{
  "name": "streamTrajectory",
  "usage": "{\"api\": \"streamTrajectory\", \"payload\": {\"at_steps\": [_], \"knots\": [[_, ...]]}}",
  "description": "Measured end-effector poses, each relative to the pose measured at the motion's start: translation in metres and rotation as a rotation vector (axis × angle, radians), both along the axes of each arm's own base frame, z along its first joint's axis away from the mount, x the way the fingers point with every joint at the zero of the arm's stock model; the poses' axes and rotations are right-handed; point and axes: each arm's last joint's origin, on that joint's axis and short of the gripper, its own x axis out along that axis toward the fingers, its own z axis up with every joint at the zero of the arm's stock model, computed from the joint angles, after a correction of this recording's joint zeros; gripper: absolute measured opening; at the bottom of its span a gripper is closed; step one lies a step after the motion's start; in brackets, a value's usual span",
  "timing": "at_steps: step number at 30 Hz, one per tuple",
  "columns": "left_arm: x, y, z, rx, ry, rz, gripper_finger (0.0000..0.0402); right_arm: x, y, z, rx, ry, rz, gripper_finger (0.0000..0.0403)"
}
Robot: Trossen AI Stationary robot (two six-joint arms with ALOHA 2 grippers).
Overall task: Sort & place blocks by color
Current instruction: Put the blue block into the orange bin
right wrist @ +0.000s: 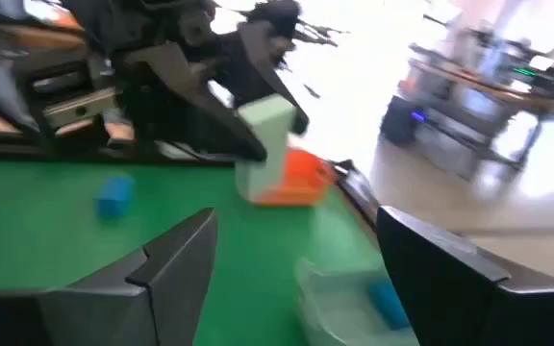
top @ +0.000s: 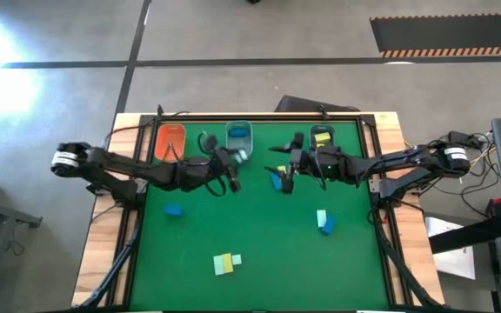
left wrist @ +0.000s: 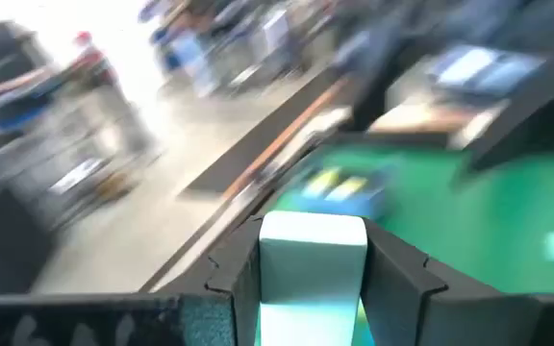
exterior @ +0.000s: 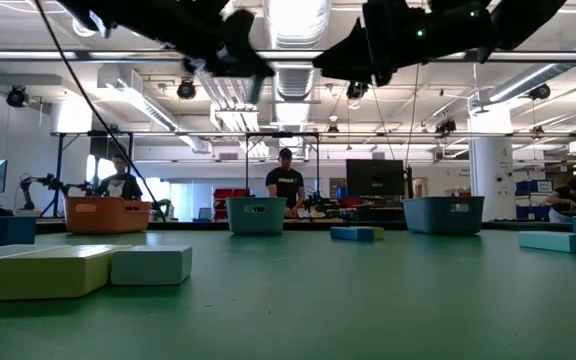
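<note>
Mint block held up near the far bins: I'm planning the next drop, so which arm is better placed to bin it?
Left. Its pincer already grips the mint block above the mat, close to the clear bin. The right pincer is open and empty.

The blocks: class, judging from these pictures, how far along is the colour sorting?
Done: yellow blocks lie in the grey bin.
In hand: the left gripper holds a mint block; the right gripper is open.
Left: a blue block and others on the mat.
</note>
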Motion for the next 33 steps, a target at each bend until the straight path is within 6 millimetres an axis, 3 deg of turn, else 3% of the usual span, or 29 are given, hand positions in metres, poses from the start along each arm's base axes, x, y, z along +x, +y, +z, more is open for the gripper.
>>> {"api": "streamTrajectory", "payload": {"at_steps": [12, 19, 27, 33], "knots": [[-0.084, 0.085, 0.012, -0.326, 0.185, 0.604, 0.0118, -0.021, 0.0, 0.015, 0.005, 0.052, -0.071, 0.0241], [-0.107, 0.126, 0.006, -0.551, 0.354, 0.717, 0.0118, -0.02, 0.0, 0.009, 0.009, 0.089, -0.072, 0.0233], [-0.131, 0.165, -0.021, -0.804, 0.52, 0.856, 0.0118, -0.019, 0.0, 0.005, 0.008, 0.122, -0.071, 0.0232], [-0.138, 0.18, -0.052, -0.96, 0.593, 0.95, 0.0118, -0.019, 0.0, 0.002, 0.009, 0.15, -0.071, 0.0233]]}}
